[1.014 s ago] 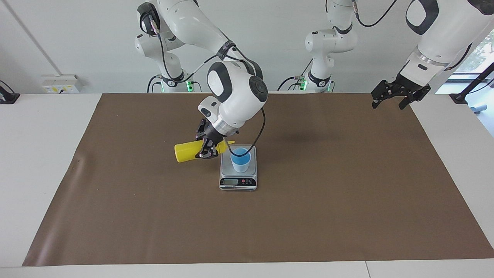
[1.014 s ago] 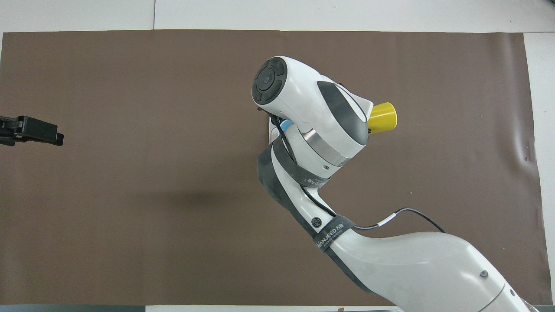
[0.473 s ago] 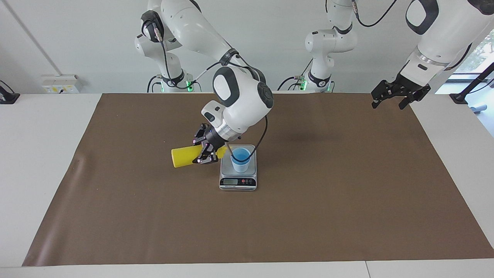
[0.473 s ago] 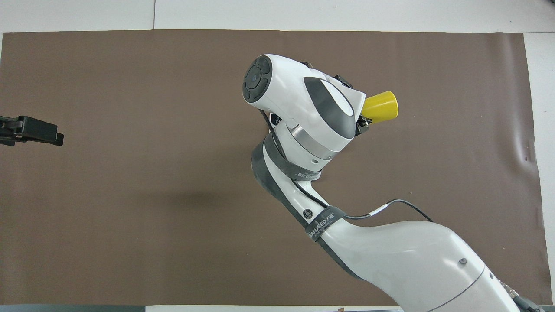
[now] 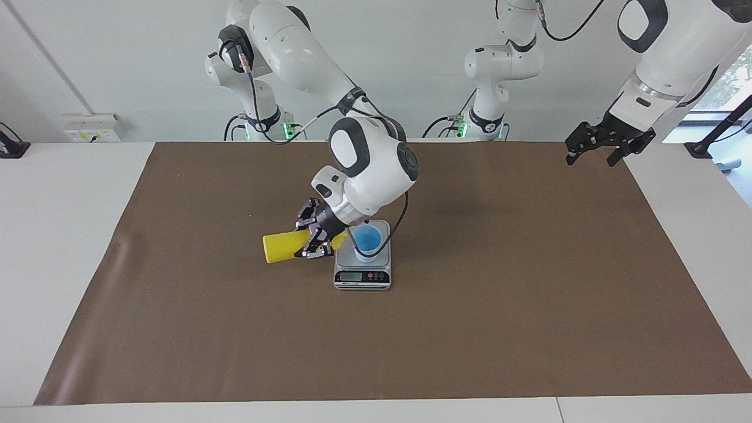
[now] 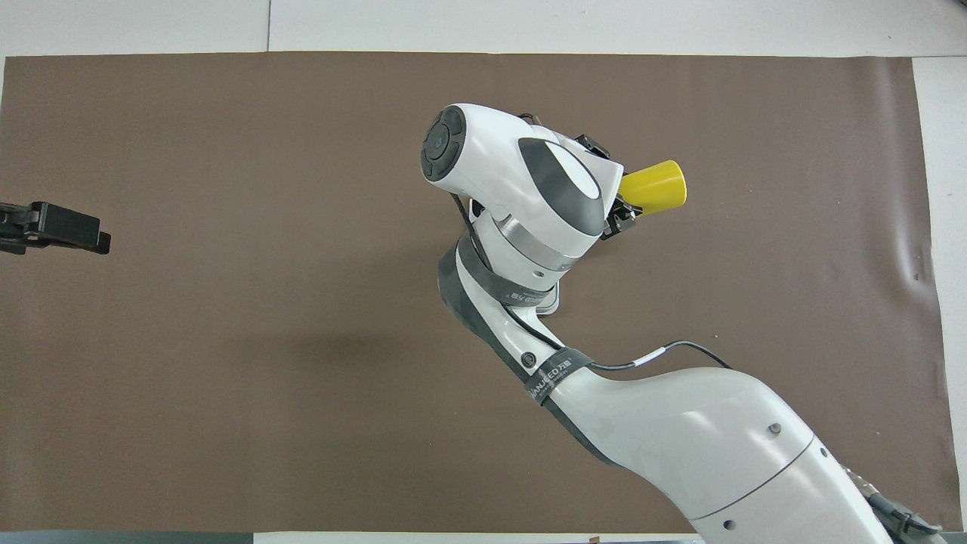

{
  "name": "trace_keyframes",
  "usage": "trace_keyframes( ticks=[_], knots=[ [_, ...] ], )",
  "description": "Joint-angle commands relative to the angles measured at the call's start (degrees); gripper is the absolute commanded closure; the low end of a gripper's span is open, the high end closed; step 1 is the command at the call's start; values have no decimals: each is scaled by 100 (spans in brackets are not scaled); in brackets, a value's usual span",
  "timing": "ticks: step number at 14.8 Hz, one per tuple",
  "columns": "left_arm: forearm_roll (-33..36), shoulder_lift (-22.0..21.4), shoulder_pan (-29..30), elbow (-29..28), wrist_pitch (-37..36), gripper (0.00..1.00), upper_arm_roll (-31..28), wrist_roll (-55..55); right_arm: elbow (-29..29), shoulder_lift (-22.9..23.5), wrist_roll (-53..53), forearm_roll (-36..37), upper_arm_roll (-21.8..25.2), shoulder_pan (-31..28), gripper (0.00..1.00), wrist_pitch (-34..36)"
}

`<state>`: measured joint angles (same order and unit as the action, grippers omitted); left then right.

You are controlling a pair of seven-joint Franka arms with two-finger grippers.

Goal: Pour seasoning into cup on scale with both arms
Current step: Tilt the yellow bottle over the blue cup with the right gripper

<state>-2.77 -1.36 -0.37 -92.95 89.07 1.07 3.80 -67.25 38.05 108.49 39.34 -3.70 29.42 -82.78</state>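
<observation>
Mat: brown, spread flat across the white tabletop.
Socket box: mounted at 10 o'clock.

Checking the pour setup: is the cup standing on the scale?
Yes, the cup stands upright on the scale platform.

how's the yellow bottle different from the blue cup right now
The yellow bottle lies tipped on its side in the air, clamped in the right pincer; the blue cup stands upright on the scale, untouched. The bottle is longer and cylindrical; the cup is shorter and tapered. Both sit mid-table, the bottle's nozzle end toward the cup.
</observation>
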Motion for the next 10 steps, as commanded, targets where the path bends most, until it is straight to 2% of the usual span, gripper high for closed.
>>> trace_keyframes(
  ticks=[1,5,8,10],
  knots=[
    [-74,-40,37,-13,-74,0,-1,59,195,53,102,39,-78,-77,100,16],
    [-74,-40,37,-13,-74,0,-1,59,195,53,190,21,-87,-68,100,16],
    [-74,-40,37,-13,-74,0,-10,59,239,53,207,-250,-78,-24,100,69],
    [-74,-40,37,-13,-74,0,-1,59,239,-113,225,-950,-35,-85,100,43]
  ],
)
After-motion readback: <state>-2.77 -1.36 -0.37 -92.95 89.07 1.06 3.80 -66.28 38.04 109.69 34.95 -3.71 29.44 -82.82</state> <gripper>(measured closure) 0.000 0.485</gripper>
